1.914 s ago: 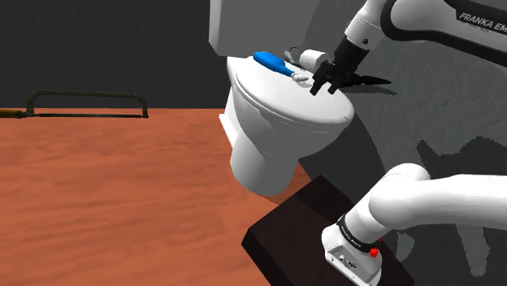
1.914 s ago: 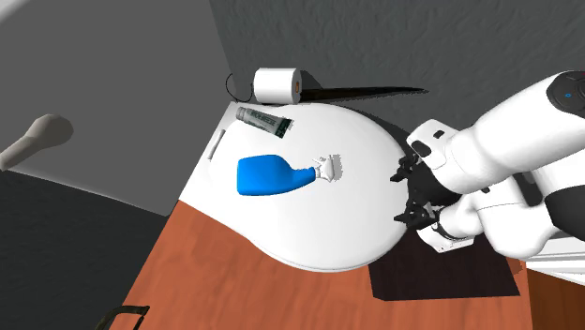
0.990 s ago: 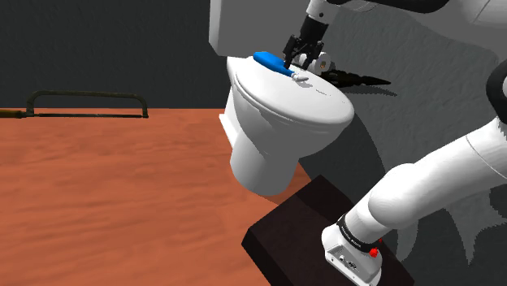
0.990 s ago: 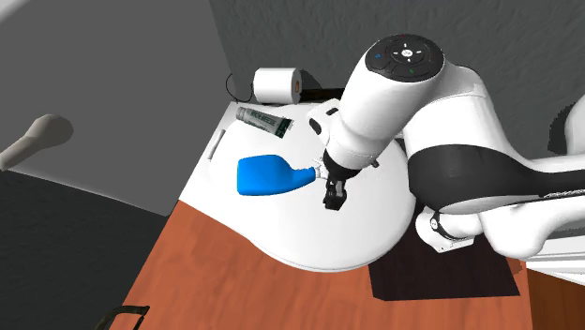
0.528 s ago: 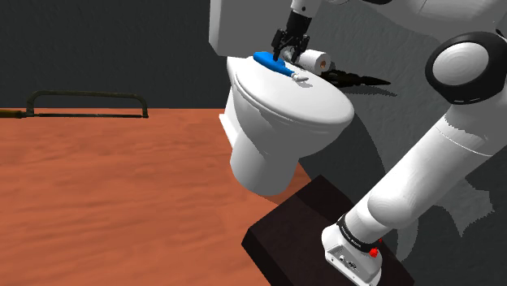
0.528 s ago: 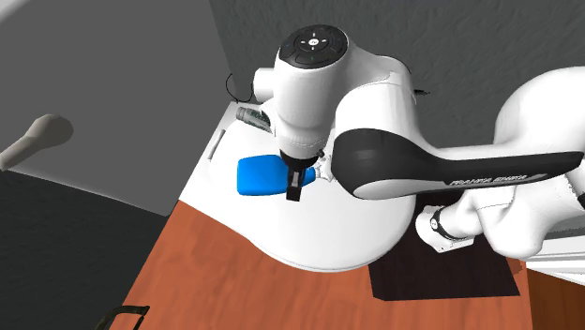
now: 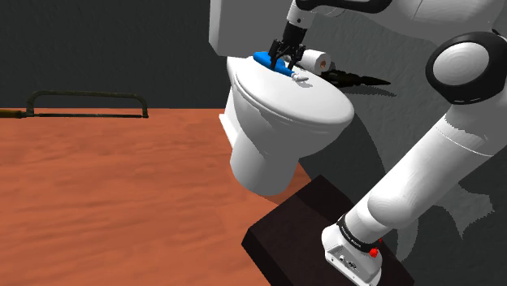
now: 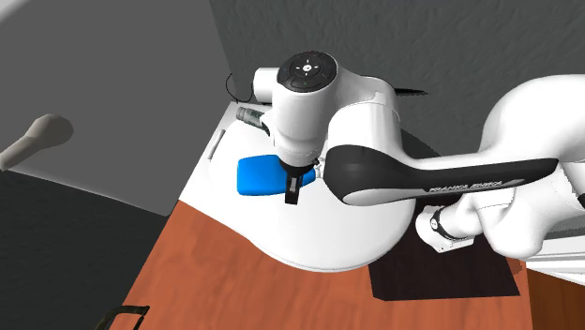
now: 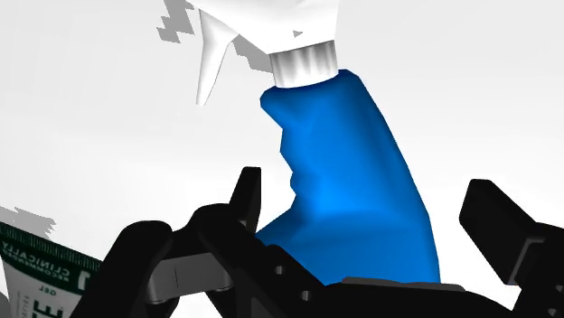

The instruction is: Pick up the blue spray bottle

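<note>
Wrist view: my gripper (image 9: 366,190) stands spread, black fingers (image 9: 246,194) on either side of the blue spray bottle (image 9: 334,135), not yet closed on it. Since half a second ago I have sunk lower over the bottle, which lies unmoved on its side on the white toilet lid (image 7: 321,101), near the tank end. The lid's front half is bare. A toothpaste tube (image 9: 36,271) lies close beside one finger. In the second exterior view my arm covers the bottle's white head, and in the wrist view my hand cuts off its base.
</note>
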`<state>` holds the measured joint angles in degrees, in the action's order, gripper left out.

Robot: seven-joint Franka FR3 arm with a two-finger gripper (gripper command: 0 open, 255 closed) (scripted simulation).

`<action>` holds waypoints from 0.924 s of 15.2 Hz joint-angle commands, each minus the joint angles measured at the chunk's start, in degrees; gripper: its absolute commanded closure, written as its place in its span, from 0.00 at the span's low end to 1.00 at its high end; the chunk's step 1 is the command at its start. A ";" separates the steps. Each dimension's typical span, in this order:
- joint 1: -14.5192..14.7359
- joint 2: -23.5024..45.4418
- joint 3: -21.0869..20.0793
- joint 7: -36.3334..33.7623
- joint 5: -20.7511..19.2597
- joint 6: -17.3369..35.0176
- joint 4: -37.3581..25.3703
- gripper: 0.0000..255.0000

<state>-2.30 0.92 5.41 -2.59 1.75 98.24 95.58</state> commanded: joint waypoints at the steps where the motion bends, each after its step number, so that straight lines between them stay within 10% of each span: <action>1: -0.01 -0.01 0.01 0.02 0.00 0.29 0.27 1.00; 14: -0.01 0.45 0.00 -0.08 0.03 -2.90 -3.37 1.00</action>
<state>-2.32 1.21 5.43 -2.63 1.77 96.11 93.13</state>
